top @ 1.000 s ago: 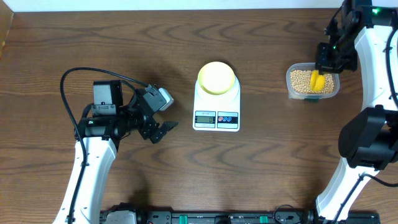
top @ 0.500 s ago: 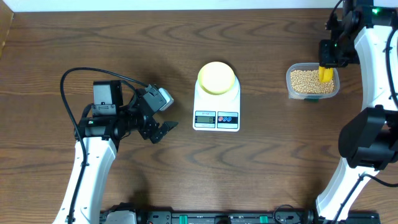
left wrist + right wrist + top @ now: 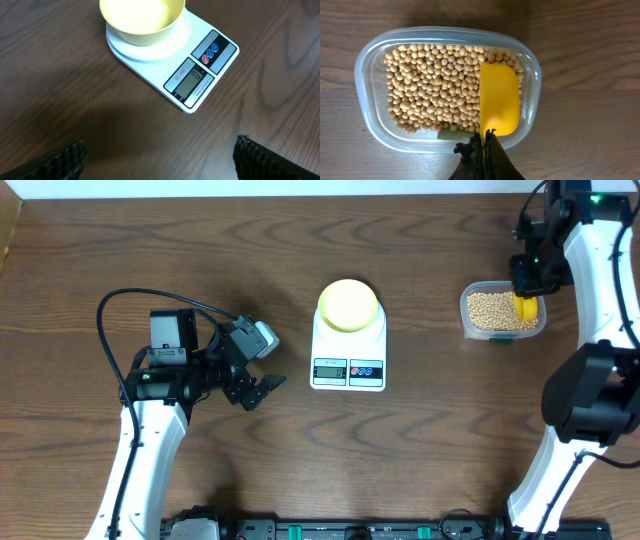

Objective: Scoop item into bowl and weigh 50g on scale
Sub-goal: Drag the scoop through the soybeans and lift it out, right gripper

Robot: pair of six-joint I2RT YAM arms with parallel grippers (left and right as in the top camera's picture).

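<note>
To the left of the scale (image 3: 348, 352), well apart from it, my left gripper (image 3: 262, 387) is held still well above the table (image 3: 420, 460). Its two fingers are spread wide and there is nothing between them. In the left wrist view the fingertips (image 3: 75, 155) stand at the two lower corners, with the scale ahead of them.

The pale-yellow bowl (image 3: 142, 17) sits on the round plate of the scale and is empty. The display faces me, but the digits are too small for me to read.

To the right of the scale, apart from it, is the clear container (image 3: 365, 90) with the beans (image 3: 430, 85), filling it in a thick layer. All the beans I see are inside it.

The yellow scoop (image 3: 499, 105) is over the side of the container away from the scale. My right gripper (image 3: 482, 150) is clenched on its handle, I believe; the handle itself is hidden between the fingers. I cannot tell if the blade touches the beans or is just above them.

The beans look hard, smooth and light, so I expect they roll and spill easily. I would not pinch them. I would take them only with the scoop, kept level. The bowl looks light also and may slide on the plate if I touch it.
</note>
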